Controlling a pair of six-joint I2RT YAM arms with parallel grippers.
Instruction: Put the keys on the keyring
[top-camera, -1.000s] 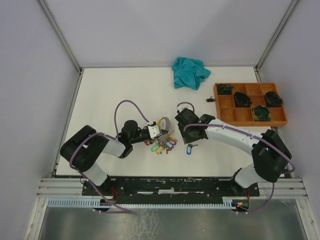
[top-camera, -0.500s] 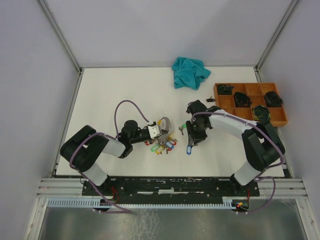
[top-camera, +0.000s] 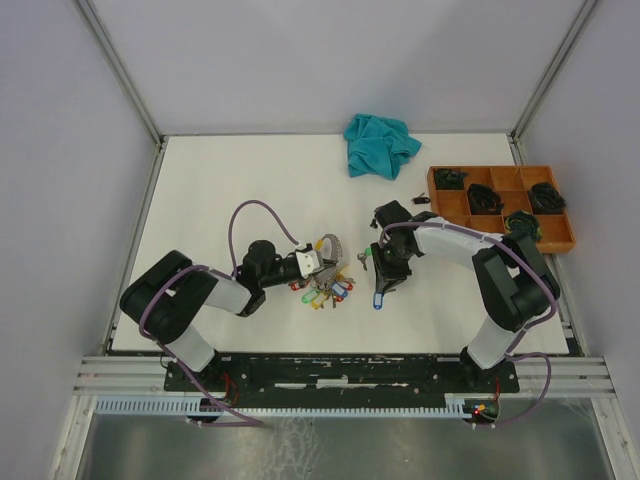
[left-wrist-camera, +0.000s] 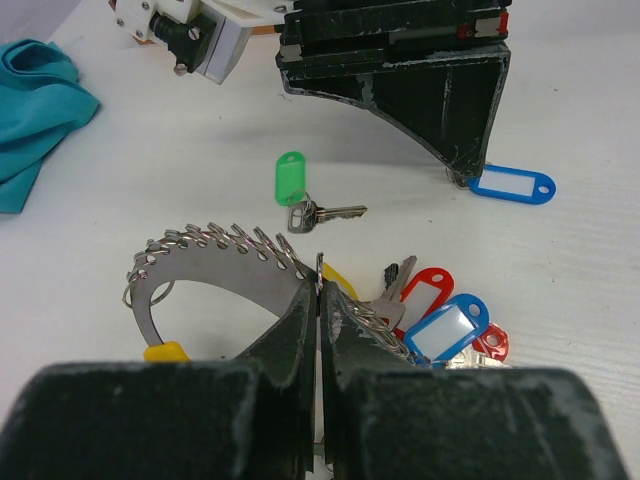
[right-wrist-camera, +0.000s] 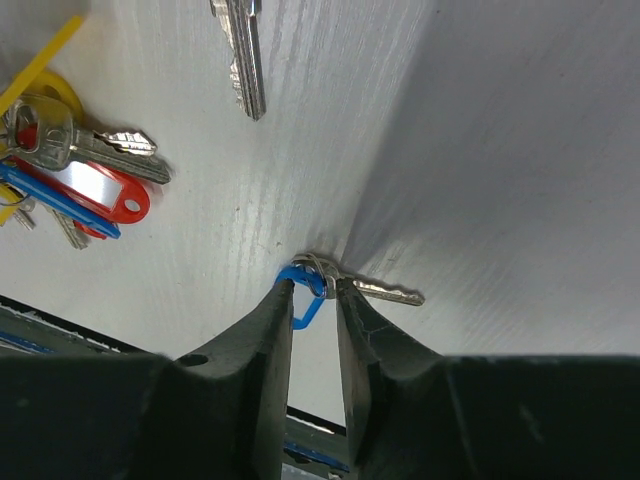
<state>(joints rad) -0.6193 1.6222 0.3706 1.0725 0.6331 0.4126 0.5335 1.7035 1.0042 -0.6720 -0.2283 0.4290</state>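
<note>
My left gripper is shut on the thin wire of the keyring, seen edge-on. A grey curved strip with a row of small loops hangs by it. Several keys with red, blue and yellow tags bunch beside the fingers. A green-tagged key lies loose on the table. My right gripper points down at the table, its jaws closing on the end of a blue-tagged key.
A teal cloth lies at the back. An orange compartment tray with dark coiled items stands at the right. A small black item lies by its left edge. The right arm's body is close over the green-tagged key.
My right gripper has turned and moved down onto the blue-tagged key, uncovering the green-tagged key. The left gripper and the ring have not moved.
</note>
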